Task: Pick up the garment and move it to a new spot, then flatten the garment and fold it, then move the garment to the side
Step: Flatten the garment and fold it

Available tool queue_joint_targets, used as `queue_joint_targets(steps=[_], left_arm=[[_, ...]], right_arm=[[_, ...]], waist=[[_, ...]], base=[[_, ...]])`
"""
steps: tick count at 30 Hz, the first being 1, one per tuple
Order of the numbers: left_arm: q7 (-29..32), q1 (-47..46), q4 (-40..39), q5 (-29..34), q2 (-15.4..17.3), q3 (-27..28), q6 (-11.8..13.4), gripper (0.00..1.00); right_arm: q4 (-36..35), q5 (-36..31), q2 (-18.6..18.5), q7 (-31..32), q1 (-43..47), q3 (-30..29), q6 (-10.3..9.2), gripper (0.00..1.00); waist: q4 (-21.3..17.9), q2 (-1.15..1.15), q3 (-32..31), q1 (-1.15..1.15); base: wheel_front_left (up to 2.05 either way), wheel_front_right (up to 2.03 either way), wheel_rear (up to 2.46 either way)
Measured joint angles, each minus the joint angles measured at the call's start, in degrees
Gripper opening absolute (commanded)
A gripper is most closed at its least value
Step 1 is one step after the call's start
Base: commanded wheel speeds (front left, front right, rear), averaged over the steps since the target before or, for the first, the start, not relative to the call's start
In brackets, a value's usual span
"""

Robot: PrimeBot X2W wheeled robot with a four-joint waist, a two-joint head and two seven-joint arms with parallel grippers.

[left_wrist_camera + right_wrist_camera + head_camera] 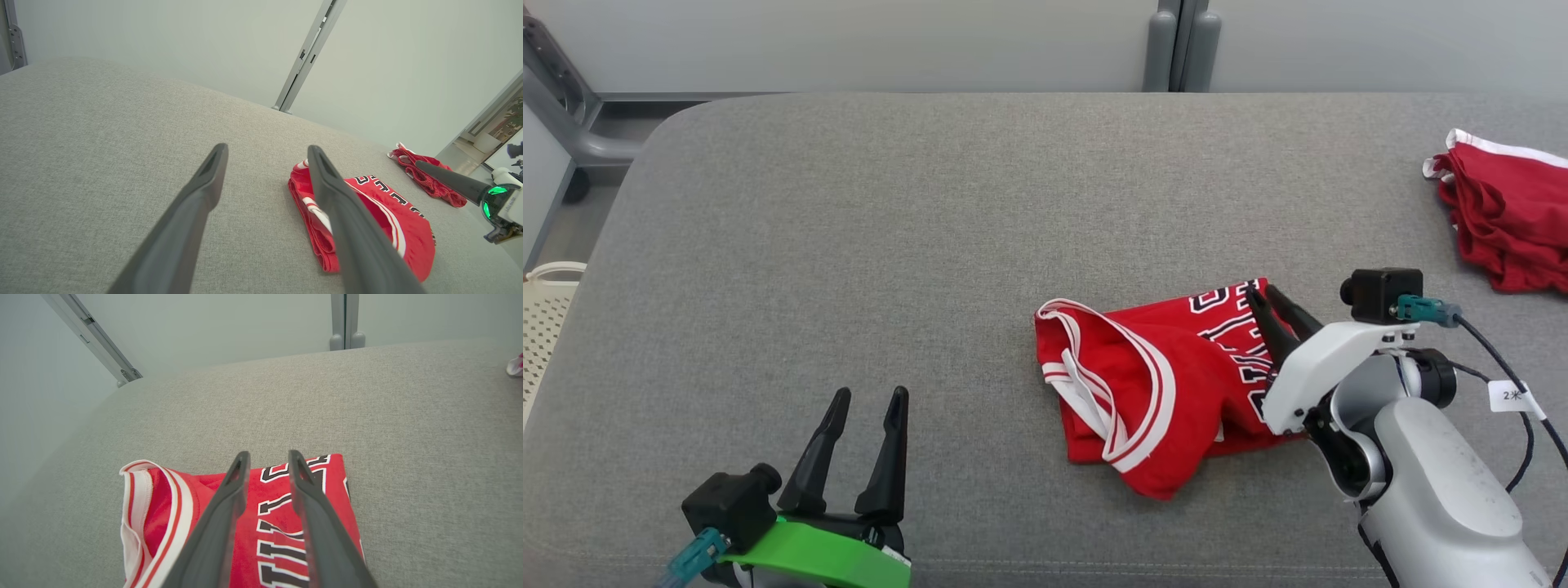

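The garment [1152, 392], a red jersey with white trim and black-and-white lettering, lies folded on the grey padded surface [931, 245], right of centre. My right gripper [1259, 290] lies low over the jersey's right, lettered part, its tips at the far edge. Its jaws stand narrow but apart, with no cloth pinched between them. In the right wrist view the gripper [269, 454] has lettered cloth [269, 498] showing through the gap. My left gripper [870, 392] hovers open near the front left, well clear of the jersey [392, 220]. Its jaws [267, 146] stand wide with nothing between them.
A second red garment [1511, 220] with white trim lies bunched at the far right edge. A white perforated basket [547, 318] stands off the surface's left side. A grey post [1180, 45] rises against the wall behind. Bare padding stretches left of and behind the jersey.
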Motion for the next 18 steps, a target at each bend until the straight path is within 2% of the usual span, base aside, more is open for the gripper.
queue_joint_targets(steps=[10,18], left_arm=[[0.00,-0.34,-0.08,-0.18,0.19,-0.03,0.02,1.00],[-0.01,-0.59,-0.10,-0.32,0.31,0.04,0.20,1.00]], right_arm=[[8.24,2.32,0.89,-4.46,0.63,5.38,0.00,0.00],[11.82,4.47,1.93,-7.09,0.62,13.22,0.00,0.00]], waist=[[2.39,0.00,1.07,0.00],[3.38,0.00,1.90,0.00]], base=[[0.00,0.00,0.00],[0.00,0.00,0.00]])
